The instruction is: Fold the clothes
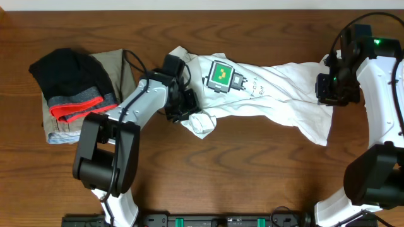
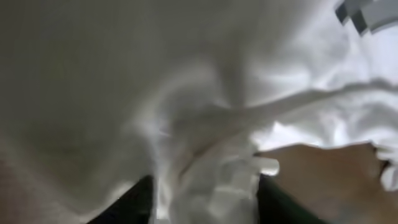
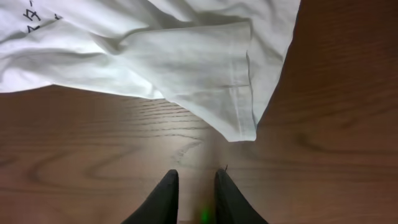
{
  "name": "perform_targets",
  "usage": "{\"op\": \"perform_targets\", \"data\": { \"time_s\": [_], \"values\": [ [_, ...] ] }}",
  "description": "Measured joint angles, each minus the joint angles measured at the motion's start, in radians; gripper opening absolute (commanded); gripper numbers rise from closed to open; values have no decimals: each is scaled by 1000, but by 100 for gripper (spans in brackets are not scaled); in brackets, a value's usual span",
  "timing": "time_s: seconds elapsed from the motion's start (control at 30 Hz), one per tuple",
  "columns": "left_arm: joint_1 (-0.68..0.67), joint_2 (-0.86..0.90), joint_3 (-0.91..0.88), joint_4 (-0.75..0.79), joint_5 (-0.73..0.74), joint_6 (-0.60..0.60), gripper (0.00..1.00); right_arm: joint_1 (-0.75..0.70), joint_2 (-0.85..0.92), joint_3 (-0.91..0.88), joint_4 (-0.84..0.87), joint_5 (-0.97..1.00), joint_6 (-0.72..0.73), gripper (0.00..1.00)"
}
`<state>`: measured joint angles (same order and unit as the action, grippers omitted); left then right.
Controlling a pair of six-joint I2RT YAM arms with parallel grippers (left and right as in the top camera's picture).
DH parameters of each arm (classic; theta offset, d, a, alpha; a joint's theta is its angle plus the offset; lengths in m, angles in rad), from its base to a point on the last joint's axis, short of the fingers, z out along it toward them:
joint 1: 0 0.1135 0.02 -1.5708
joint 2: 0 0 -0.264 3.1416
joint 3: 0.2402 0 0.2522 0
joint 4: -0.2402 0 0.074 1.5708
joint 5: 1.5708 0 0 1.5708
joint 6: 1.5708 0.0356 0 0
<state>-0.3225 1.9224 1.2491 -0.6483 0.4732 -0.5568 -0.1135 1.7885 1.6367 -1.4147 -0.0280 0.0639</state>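
Observation:
A white T-shirt (image 1: 278, 88) with a green-and-black chest print (image 1: 221, 74) lies stretched and crumpled across the table's middle. My left gripper (image 1: 183, 107) is at its left end, beside a bunched sleeve (image 1: 202, 123). In the left wrist view, white cloth (image 2: 186, 93) fills the frame and a wad of it sits between the parted jaws of my left gripper (image 2: 205, 193). My right gripper (image 1: 329, 88) hovers at the shirt's right end. Its fingers (image 3: 196, 180) stand slightly apart over bare wood, with nothing between them, just short of the sleeve hem (image 3: 239, 118).
At the far left a pile holds a black piece (image 1: 66, 69), a grey piece with red trim (image 1: 79, 107) and a khaki piece (image 1: 117, 69). The wooden table (image 1: 252, 170) shows bare along the front. Both arm bases stand at the front edge.

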Motion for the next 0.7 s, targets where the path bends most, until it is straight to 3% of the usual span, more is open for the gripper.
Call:
{"op": "perform_targets", "data": {
  "time_s": [0.1,0.47,0.7],
  "values": [
    [-23,0,0,4,4,-3,6,0,0,0,0,-2,0,14],
    [-20,-44,-1,-79,6,47,6,0,0,0,1,-2,0,6],
    [77,-369,0,-228,-129,163,6,-8,0,-1,-1,-4,11,10]
  ]
}}
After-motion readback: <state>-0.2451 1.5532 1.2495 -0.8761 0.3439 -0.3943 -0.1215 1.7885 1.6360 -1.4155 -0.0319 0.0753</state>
